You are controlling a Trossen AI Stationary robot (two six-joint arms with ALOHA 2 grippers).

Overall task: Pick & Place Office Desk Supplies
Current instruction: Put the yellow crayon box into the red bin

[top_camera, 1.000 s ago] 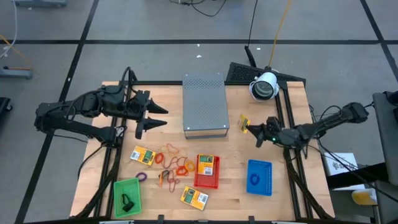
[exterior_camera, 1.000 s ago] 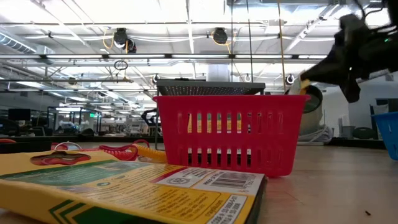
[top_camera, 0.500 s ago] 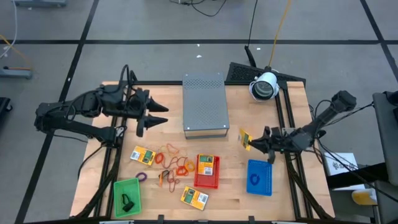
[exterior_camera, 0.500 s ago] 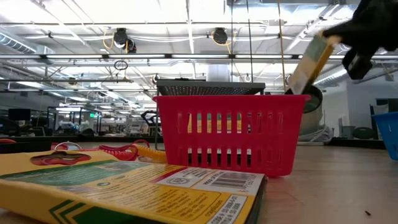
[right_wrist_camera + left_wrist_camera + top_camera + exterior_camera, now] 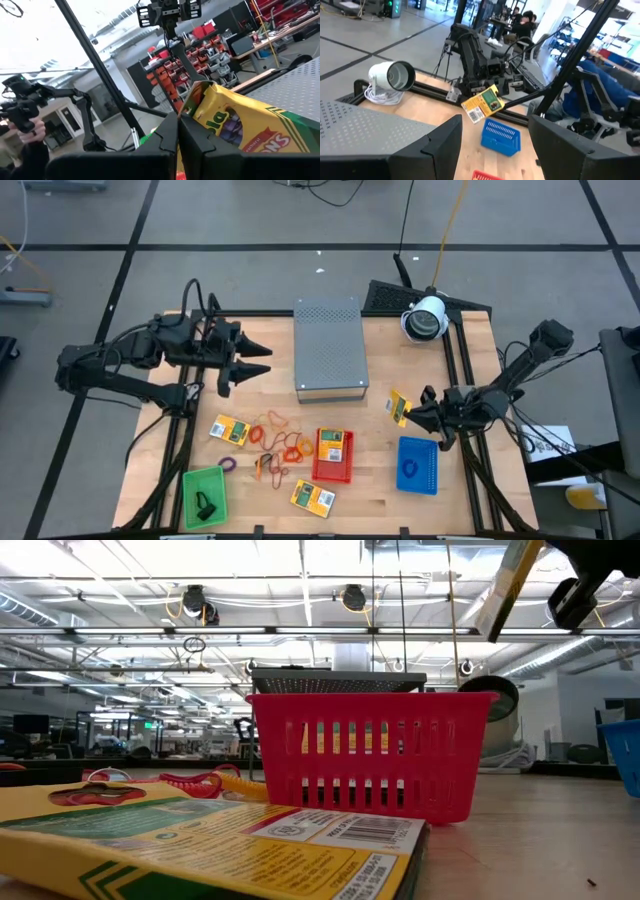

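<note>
While the right gripper (image 5: 412, 412) hangs at the right of the high view, above the blue mesh tray (image 5: 418, 465), its fingers are clamped on a yellow-and-green crayon packet (image 5: 401, 407) held in the air. At table height only the packet's edge shows at the top right, with the gripper cut off by the frame. Over at the upper left, the left gripper (image 5: 255, 361) hovers beside the grey perforated box (image 5: 329, 348), fingers spread and holding nothing. Centre frame, the red mesh tray (image 5: 333, 456) holds one packet; two more lie on the table (image 5: 450, 510) near a tangle of rubber bands (image 5: 281, 443). Something dark in the green mesh tray (image 5: 204, 497) is too small to make out.
</note>
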